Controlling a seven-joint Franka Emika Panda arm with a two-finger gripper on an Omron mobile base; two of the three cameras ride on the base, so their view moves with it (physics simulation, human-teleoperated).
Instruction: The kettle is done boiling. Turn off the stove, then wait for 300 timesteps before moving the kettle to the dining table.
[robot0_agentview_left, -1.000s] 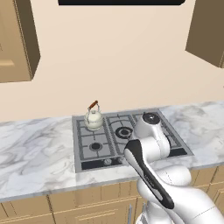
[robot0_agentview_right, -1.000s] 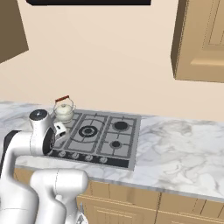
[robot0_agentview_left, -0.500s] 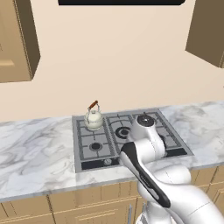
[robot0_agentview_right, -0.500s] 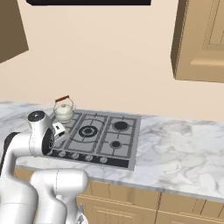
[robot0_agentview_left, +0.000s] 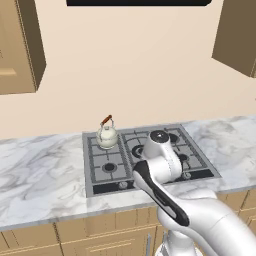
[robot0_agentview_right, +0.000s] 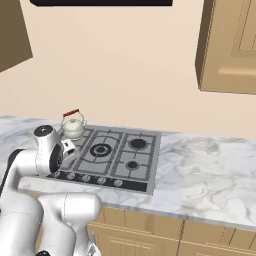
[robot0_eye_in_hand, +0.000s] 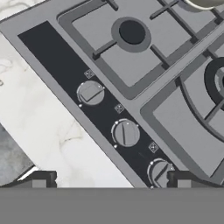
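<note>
gripper (robot0_eye_in_hand: 111, 180) open above stove (robot0_eye_in_hand: 131, 87) knobs

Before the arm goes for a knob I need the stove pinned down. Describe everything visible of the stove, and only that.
The stove is a grey steel gas cooktop set flush into the marbled counter, with five burners under black grates. A dark strip along its front edge carries a row of small round grey knobs, each with a straight ridge across its face; no flame shows. The kettle stands on its rear left burner. The gripper hangs open above the knob strip, touching nothing.
</note>
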